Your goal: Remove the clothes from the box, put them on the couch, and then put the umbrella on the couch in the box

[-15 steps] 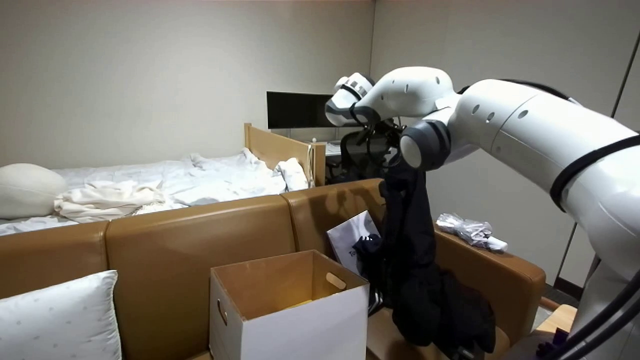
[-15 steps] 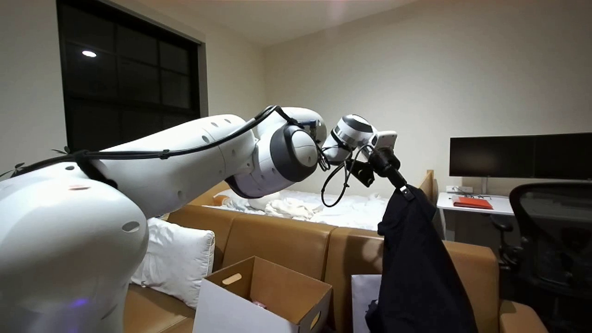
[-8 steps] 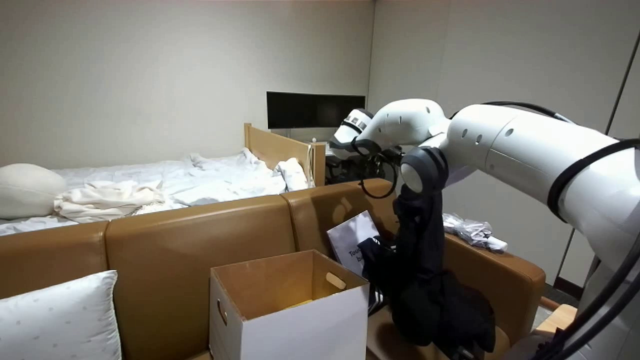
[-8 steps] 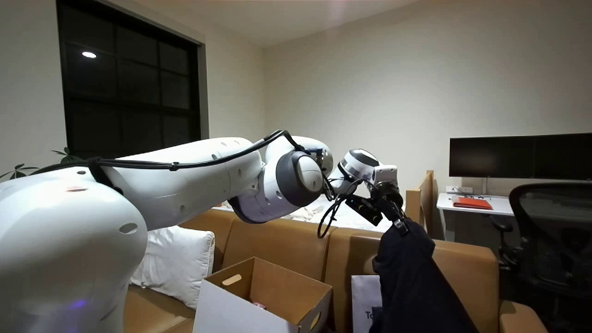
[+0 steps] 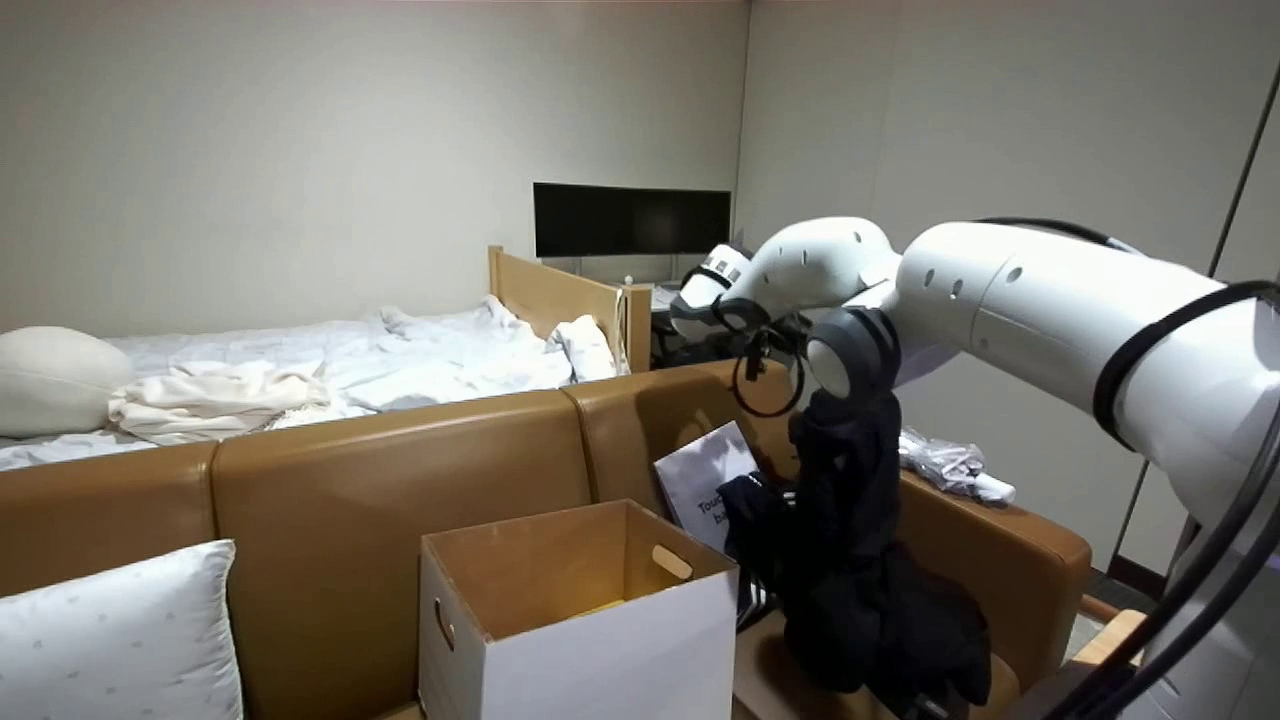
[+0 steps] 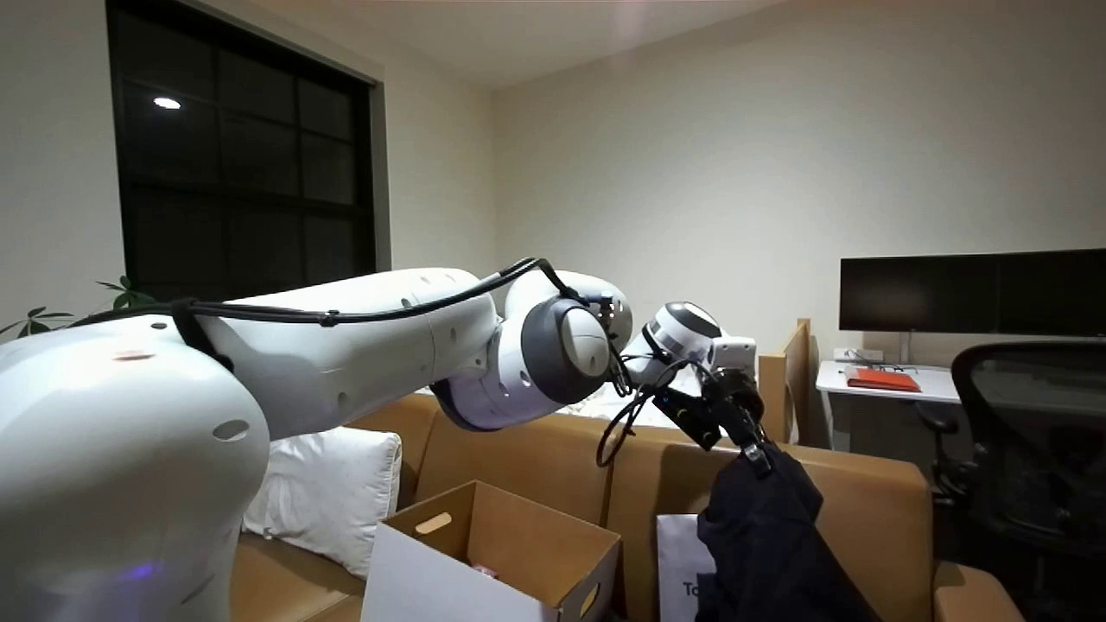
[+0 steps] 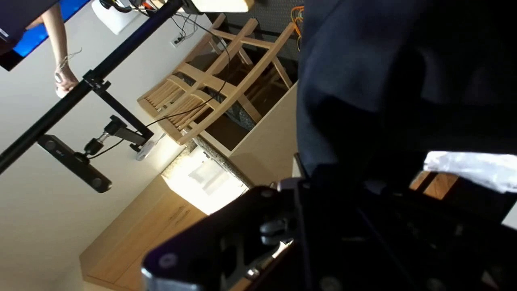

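Hanging below the gripper, which pinches their top end, the black clothes stretch roughly upright and seem to touch the couch beside the box; probably some lowering is needed before release.

Gripper angled down at a slant, jaws pinched close together. Wrist just above and behind it. Arm reaches to it from farther back, joints bent.
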